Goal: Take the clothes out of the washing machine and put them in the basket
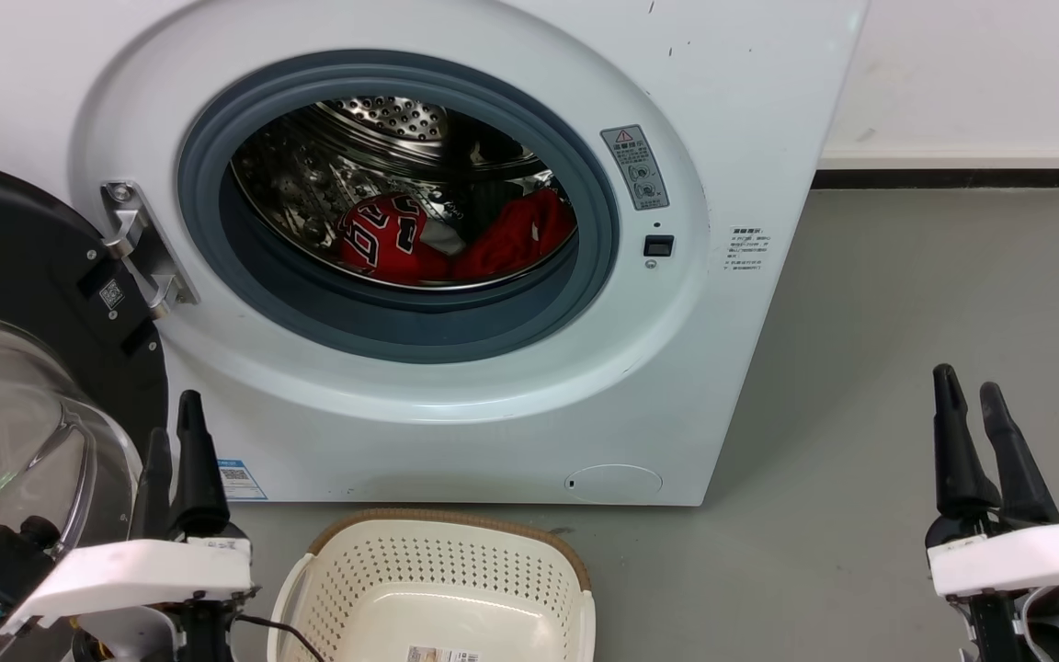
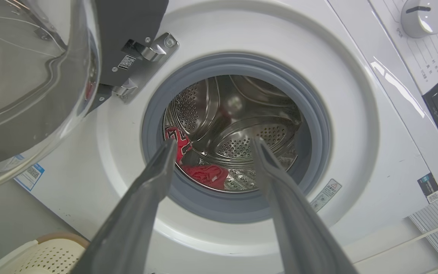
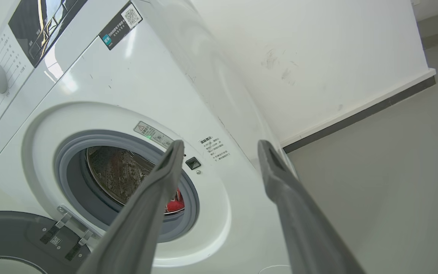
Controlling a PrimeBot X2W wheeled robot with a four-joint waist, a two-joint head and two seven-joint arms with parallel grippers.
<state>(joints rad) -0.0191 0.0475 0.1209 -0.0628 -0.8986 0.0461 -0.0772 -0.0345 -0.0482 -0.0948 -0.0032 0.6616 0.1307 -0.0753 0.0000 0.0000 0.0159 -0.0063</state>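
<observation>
Head view | left hand (image 1: 173, 418), right hand (image 1: 966, 382) parted, empty | glass door (image 1: 15, 432) beside left hand | clothes (image 1: 456, 241) in drum (image 1: 382, 115)

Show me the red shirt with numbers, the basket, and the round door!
jersey (image 1: 381, 237): head view, on its numbered front.
basket (image 1: 442, 518): head view, on the brown back rim.
door (image 1: 10, 234): head view, on its black frame, swung open at left.

wall (image 3: 318, 57): white, scuffed | skirting (image 1: 952, 177): dark strip | floor (image 1: 906, 303): plain grey
</observation>
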